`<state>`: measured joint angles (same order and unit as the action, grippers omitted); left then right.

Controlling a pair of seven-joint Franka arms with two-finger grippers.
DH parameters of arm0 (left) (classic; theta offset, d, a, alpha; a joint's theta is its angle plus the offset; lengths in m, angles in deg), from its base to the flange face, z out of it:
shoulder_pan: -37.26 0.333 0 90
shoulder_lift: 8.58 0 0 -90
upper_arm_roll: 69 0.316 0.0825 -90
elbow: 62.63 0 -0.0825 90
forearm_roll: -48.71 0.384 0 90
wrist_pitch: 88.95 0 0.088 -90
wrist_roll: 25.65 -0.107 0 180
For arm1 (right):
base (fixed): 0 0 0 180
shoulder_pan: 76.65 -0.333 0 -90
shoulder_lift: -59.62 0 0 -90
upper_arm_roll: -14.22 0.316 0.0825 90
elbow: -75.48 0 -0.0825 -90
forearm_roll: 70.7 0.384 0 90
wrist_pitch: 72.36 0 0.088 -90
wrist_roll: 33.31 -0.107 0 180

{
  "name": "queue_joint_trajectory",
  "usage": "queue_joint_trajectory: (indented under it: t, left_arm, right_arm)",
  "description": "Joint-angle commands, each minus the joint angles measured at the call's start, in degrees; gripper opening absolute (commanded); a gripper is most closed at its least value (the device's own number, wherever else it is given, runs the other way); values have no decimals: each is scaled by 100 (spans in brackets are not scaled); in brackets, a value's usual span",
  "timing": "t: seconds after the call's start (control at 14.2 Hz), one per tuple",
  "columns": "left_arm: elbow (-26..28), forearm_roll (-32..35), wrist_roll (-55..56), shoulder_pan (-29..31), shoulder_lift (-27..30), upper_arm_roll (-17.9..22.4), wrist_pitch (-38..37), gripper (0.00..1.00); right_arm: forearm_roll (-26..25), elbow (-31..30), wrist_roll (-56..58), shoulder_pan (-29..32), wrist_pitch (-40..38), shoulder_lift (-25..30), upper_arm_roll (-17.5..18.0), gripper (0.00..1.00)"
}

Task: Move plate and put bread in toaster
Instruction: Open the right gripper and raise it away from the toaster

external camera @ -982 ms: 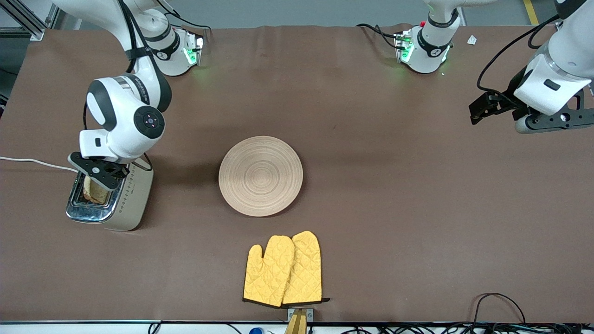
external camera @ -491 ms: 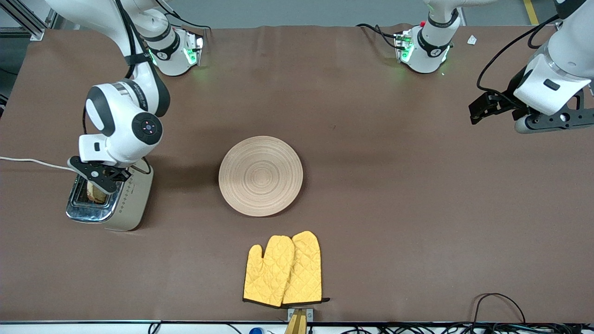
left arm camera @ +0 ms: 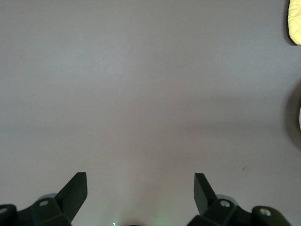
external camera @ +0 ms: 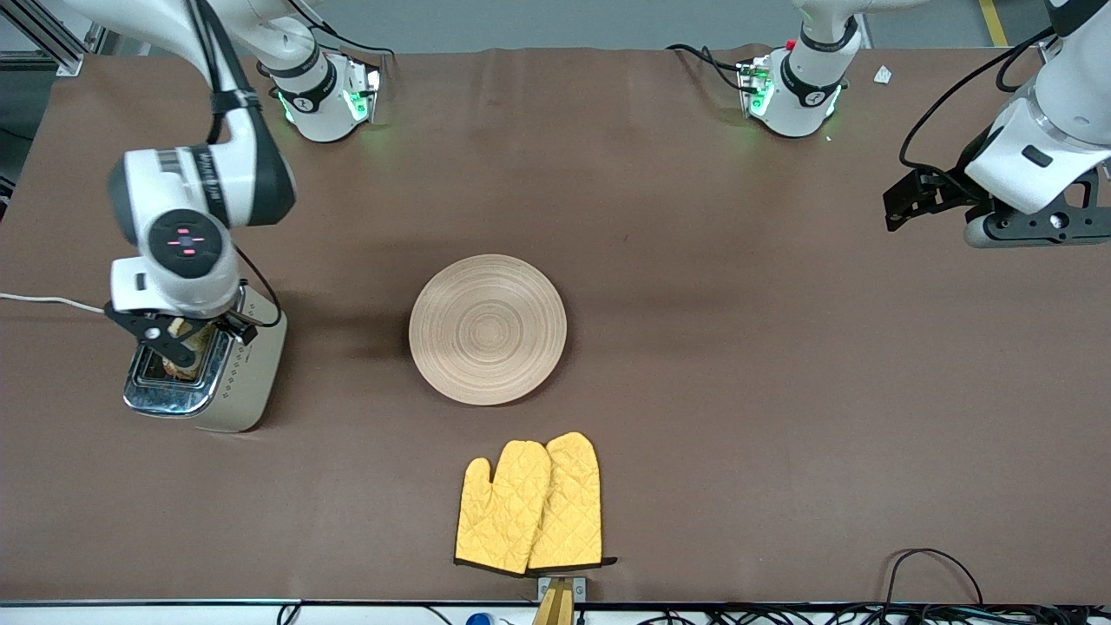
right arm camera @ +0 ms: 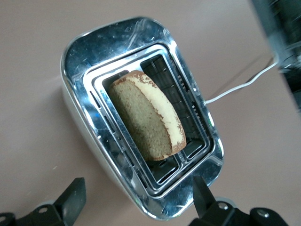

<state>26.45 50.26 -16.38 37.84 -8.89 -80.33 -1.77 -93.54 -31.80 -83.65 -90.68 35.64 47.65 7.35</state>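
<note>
The toaster (external camera: 247, 382) stands near the right arm's end of the table, its chrome top (right arm camera: 94, 52) filling the right wrist view. The bread (right arm camera: 146, 117) leans tilted in one slot, its upper half sticking out; it also shows in the front view (external camera: 185, 368). My right gripper (external camera: 182, 340) hovers just above the toaster, open and empty, its fingertips (right arm camera: 75, 195) on either side of the toaster's end. The plate (external camera: 487, 328) lies bare at the table's middle. My left gripper (external camera: 1011, 233) waits open and empty, high over the left arm's end of the table (left arm camera: 141, 186).
A pair of yellow oven mitts (external camera: 529, 503) lies nearer the front camera than the plate; a corner of them shows in the left wrist view (left arm camera: 295, 23). The toaster's white cord (external camera: 52, 301) runs off the table's end.
My right gripper let go of the bread in the toaster slot and opened. Its arm swung toward the table's end. The left arm barely shifted.
</note>
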Motion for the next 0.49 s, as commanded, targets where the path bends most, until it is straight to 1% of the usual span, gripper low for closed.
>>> queue_joint_trajectory:
  t: [0.0, 0.14, 0.28, 0.35, 0.42]
  left_arm:
    - [-153, 30, -424, 39, -5, -9, -17, 100]
    - [-153, 30, -566, 39, -5, 17, -17, 100]
    - [-162, 47, -593, 48, 4, 61, -17, 100]
    - [-162, 82, -593, 57, 13, 61, -17, 100]
    - [-162, 82, -601, 65, 13, 61, -17, 100]
  right_arm:
    - [683, 320, 707, 207, -619, 281, 63, 100]
    - [990, 707, 1373, 216, -1148, 519, 64, 100]
    - [1254, 884, 2164, 408, -1308, 808, 37, 100]
    - [1577, 858, 2734, 627, -1308, 1036, 28, 100]
    - [2103, 858, 3348, 969, -1343, 1230, 11, 100]
